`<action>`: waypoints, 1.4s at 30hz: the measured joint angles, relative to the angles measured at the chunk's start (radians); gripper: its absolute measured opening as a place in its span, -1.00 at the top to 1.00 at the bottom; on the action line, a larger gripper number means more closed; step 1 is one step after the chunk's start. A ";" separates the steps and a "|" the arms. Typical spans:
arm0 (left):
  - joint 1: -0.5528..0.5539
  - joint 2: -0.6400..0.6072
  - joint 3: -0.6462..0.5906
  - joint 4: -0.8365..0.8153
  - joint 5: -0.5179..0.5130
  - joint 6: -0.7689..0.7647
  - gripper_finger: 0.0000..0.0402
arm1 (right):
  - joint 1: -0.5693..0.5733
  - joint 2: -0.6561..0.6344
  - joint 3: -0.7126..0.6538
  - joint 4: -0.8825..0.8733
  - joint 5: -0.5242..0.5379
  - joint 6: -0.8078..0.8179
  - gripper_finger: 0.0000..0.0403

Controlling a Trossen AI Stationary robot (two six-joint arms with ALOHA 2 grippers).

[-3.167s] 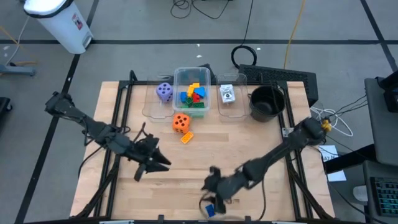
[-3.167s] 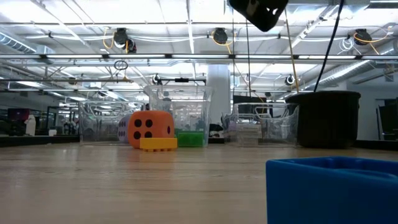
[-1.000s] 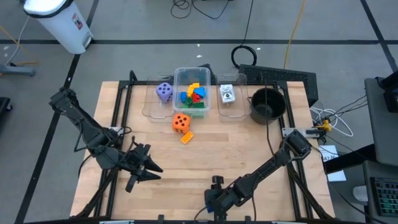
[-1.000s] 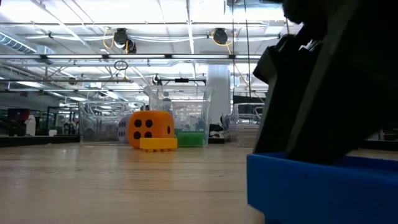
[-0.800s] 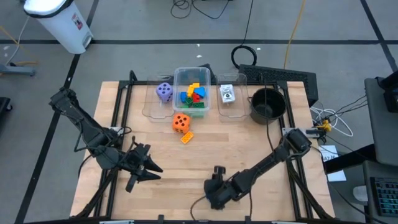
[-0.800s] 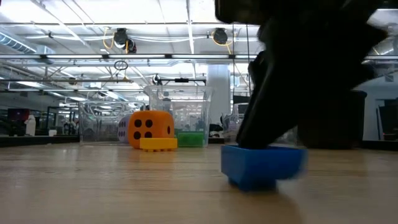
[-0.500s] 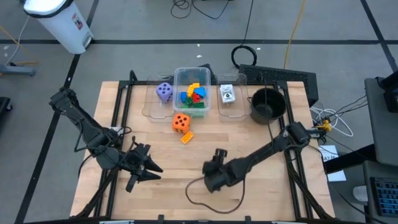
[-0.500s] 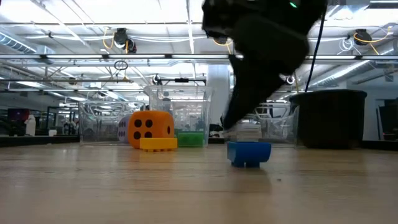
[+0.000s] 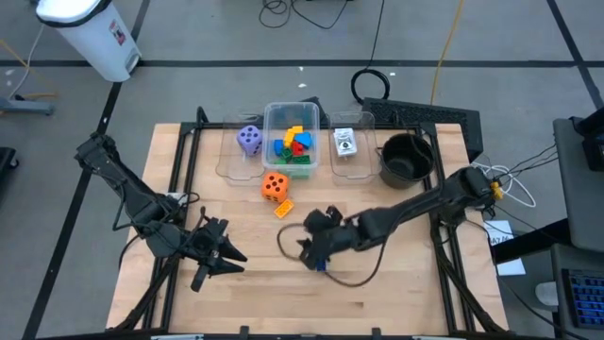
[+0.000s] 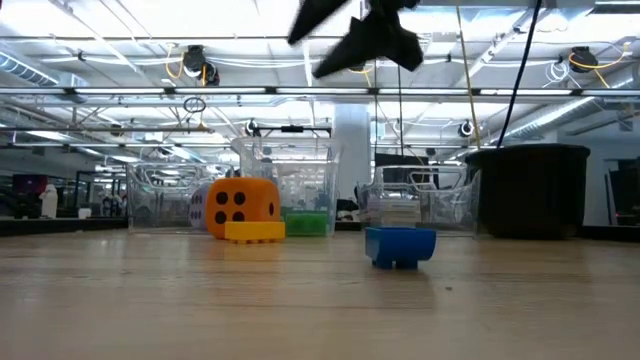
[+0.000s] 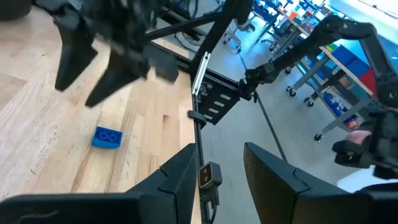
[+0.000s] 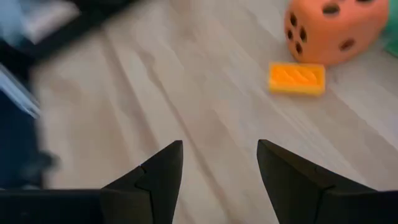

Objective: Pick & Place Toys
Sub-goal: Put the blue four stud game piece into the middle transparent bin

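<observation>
Your right end effector (image 9: 311, 247) hangs above the bench (image 9: 396, 283), fingers apart, empty. The blue block (image 10: 400, 245) lies on the bench just below it, free. Left end effector (image 9: 222, 253) waits well apart, fingers narrow, empty. Risk: descending off-centre would knock the block aside.

1. The wooden surface (image 9: 377, 293) carries all items.
2. At its far edge, clear tubs (image 9: 291, 142) and a black round pot (image 9: 404, 157) are placed.
3. An orange die (image 9: 275, 185) and a yellow block (image 9: 283, 209) are seen just beside each other.
4. A blue block (image 10: 400, 245) lies near the middle.
</observation>
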 joint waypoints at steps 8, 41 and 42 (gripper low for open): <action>0.000 0.000 0.000 0.001 -0.022 0.012 0.32 | -0.066 -0.056 0.001 0.154 -0.043 -0.014 0.01; 0.176 -0.003 0.000 -0.245 0.088 0.187 0.32 | 0.130 -0.037 0.000 -0.002 0.132 0.887 0.01; 0.176 -0.003 0.000 -0.256 0.122 0.189 0.32 | 0.134 -0.035 0.000 0.030 0.156 0.891 0.01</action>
